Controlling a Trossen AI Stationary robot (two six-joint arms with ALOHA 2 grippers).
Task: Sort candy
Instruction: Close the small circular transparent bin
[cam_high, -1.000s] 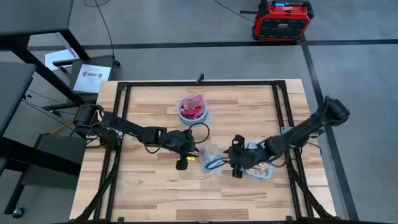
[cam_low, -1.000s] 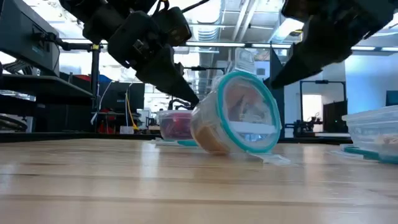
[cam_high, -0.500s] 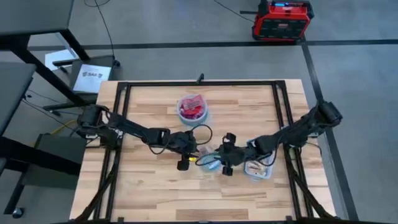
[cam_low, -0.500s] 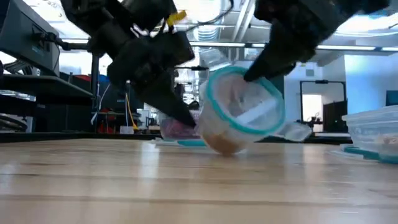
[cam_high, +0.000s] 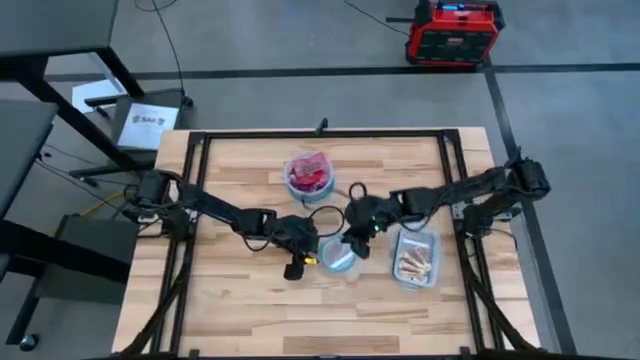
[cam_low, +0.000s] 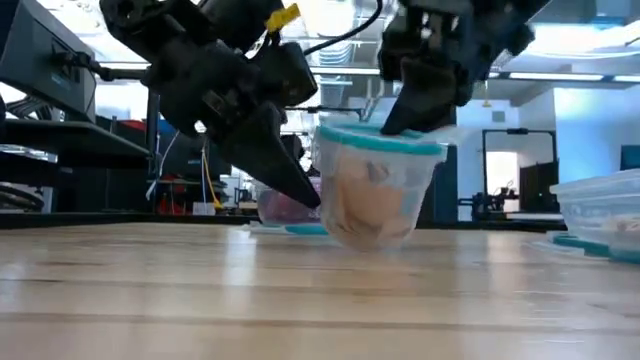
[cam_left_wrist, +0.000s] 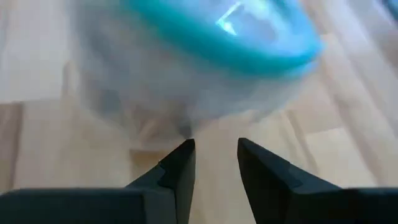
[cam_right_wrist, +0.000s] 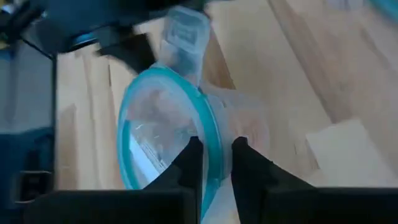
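The right gripper (cam_right_wrist: 214, 163) pinches the bowl (cam_low: 375, 190) rim, steadying it upright on the surface (cam_high: 250, 310); the left gripper (cam_left_wrist: 214, 163), fingers slightly apart and empty, braces its base. Candy (cam_high: 415, 265) lies in the tub (cam_high: 433, 240).

Your table (cam_high: 250, 310): pale planked wood, smooth, faint sheen. Your bowl (cam_low: 375, 195): clear glossy plastic, teal rim. Your fingers (cam_left_wrist: 177, 171) looked matt black.

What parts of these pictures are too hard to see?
- Candy in the middle bowl: low view, cloudy wall shows only a tan blur.
- Same bowl: left wrist view, motion-blurred.
- Tub: low view, cut off by the edge.
- Red candy bowl: low view, hidden behind the left gripper.
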